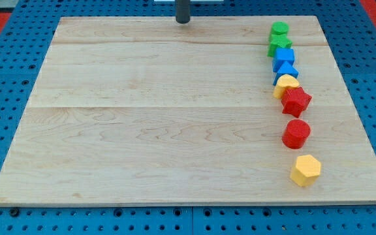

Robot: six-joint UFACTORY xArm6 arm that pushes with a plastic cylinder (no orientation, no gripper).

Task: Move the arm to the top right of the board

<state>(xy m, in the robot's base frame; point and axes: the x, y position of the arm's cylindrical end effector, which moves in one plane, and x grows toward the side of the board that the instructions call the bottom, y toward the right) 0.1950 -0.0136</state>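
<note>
At the board's (175, 117) top edge, upright, my tip (183, 21) stands well left of the green cylinder (279, 29).

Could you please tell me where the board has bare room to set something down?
Bare wood runs from the board's left edge to the block column. My tip hangs at the top edge. Crowded: green cylinder, green star, two blue blocks, yellow block, red star. Small gaps separate red cylinder and yellow hexagon.

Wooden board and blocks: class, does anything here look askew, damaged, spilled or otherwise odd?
Nothing stands out. The wooden board looks intact, eight blocks sit in a tidy column near the view's right, from the green cylinder down to the yellow hexagon, and my tip rests at the top edge, well left of them.
</note>
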